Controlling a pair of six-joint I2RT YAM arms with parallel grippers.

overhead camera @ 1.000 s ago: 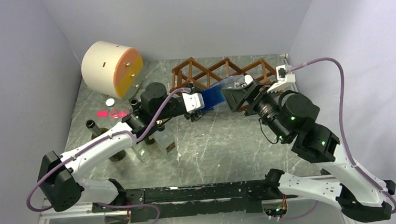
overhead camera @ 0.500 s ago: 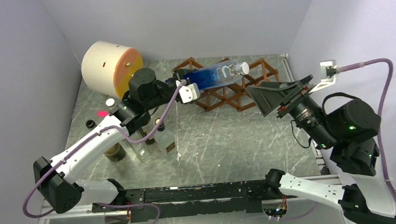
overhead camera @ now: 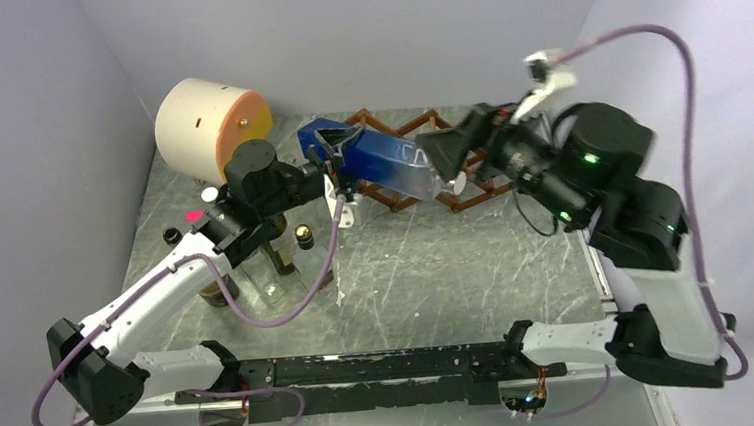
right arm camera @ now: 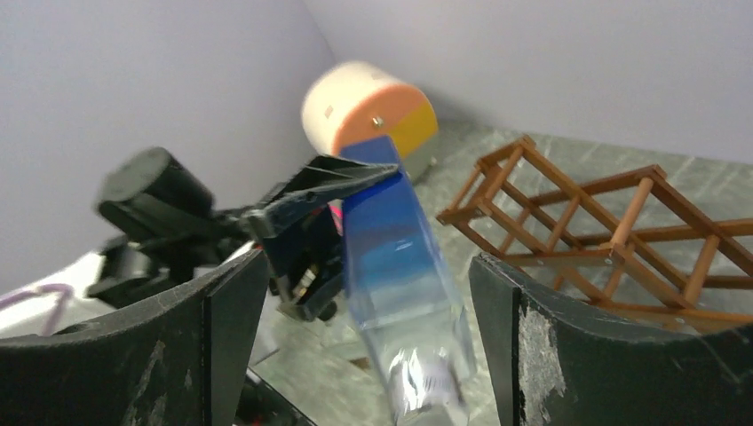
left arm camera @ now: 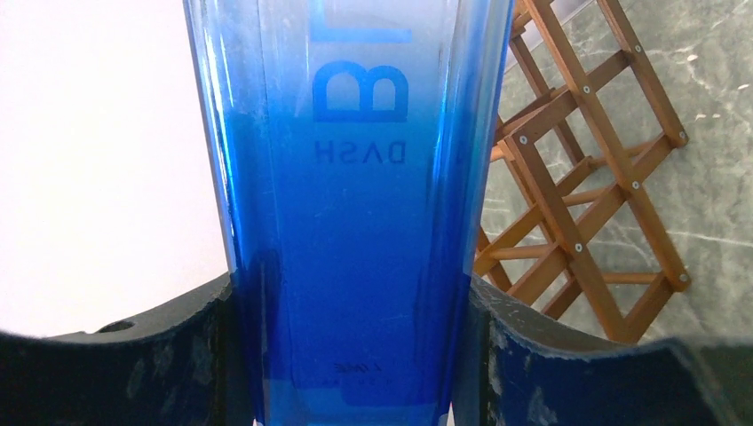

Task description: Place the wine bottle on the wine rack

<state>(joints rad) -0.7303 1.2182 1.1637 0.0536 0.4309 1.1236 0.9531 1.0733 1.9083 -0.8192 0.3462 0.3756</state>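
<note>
Wine bottle (left arm camera: pixel 355 222), blue at the base and fading to clear toward the neck, carries large blue letters cut off by the frame edge. Below them a smaller line reads "HSVD" through the glass. The bench (overhead camera: pixel 437 269) is grey-green marbled stone, enclosed by pale lilac walls. The bottle hangs in the air above the left end of the wine rack (overhead camera: pixel 482 191), with its long axis roughly along the rack's length. Its base points away from the rack and its neck slopes down toward the rack's middle. The left gripper (overhead camera: pixel 334 161) clamps the blue base end. The right gripper (right arm camera: pixel 368 346) is spread wide by the neck, holding nothing.
</note>
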